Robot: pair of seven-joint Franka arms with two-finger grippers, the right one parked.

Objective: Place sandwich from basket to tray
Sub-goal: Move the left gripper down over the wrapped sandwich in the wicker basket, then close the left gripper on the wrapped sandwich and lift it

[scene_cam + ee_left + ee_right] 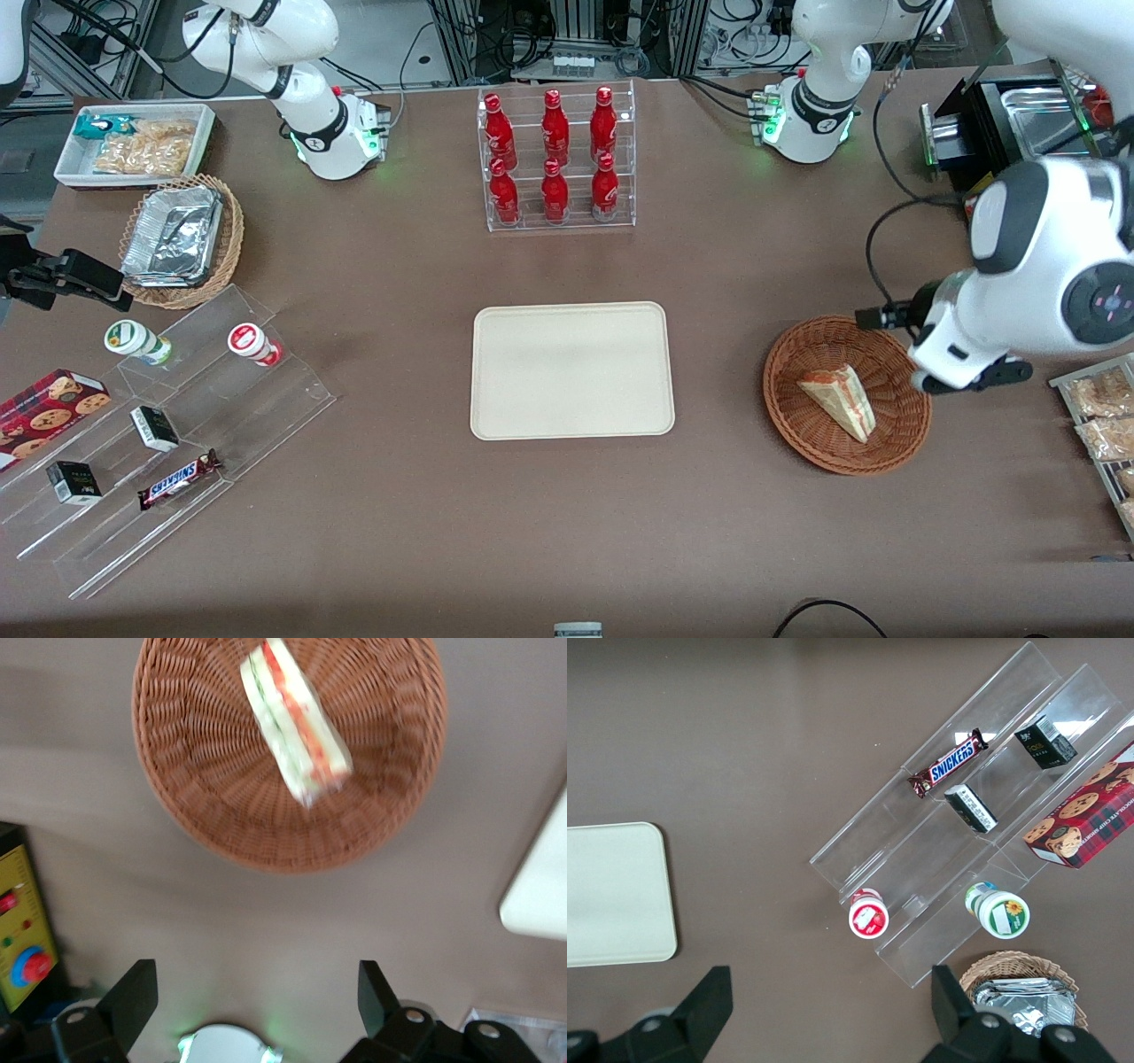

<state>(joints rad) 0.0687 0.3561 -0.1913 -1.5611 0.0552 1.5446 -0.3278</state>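
none of the move is done as far as the frames show: the sandwich [839,400] lies in the basket [797,416], and the tray [571,369] sits bare in the middle of the table, well apart from the basket toward the parked arm's end. what is left is the whole job: come down, grip, lift, carry across, set down.

the gripper [257,997] hangs above the table just beside the basket, not over the sandwich yet. its fingers [133,992] are spread wide with nothing between them, and bare tabletop shows in the gap in the wrist view.

the sandwich is a small triangular wedge of pale bread in clear wrap, resting on its side on the basket's woven floor. in the wrist view [292,722] red and green filling runs in stripes along its cut edge. it looks to lie a little off the basket's centre, with its long edge slanting across the weave, though the wrist view is blurred and the exact tilt is hard to judge. the wrap will probably be slippery, so the fingers may do best closing across the flat bread faces.
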